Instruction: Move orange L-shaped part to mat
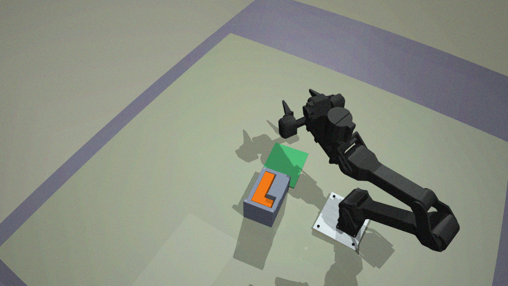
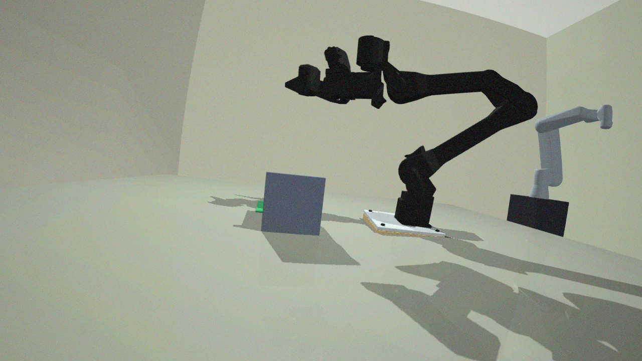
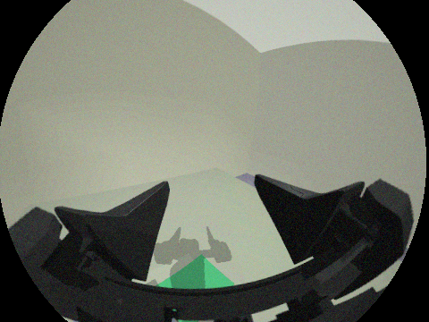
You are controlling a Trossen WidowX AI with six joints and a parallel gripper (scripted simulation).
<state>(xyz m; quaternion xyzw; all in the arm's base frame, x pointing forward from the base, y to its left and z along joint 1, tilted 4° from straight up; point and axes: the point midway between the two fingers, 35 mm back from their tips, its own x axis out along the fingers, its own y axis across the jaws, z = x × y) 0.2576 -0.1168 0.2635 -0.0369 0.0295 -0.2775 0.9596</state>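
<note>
The orange L-shaped part (image 1: pixel 263 184) lies level in its pocket in the grey tray (image 1: pixel 283 181) (image 2: pixel 294 204), with its L-shaped end toward the near edge in the top view. In the exterior view only the tray's side shows and the part is hidden. The green mat (image 1: pixel 300 159) (image 2: pixel 259 206) (image 3: pixel 216 276) lies flat beside the tray's far end, with nothing on it. My gripper (image 1: pixel 297 95) (image 3: pixel 213 182) is wide open and empty. It is held high, pointing roughly level, away from the tray and out beyond the mat. The part is not in the wrist view.
The arm's white base plate (image 1: pixel 324 217) (image 2: pixel 379 220) stands to the right of the tray. In the exterior view a pale grey arm (image 2: pixel 549 152) stands on a dark block (image 2: pixel 536 214) at the far right. The arm's shadows fall across the mat and floor.
</note>
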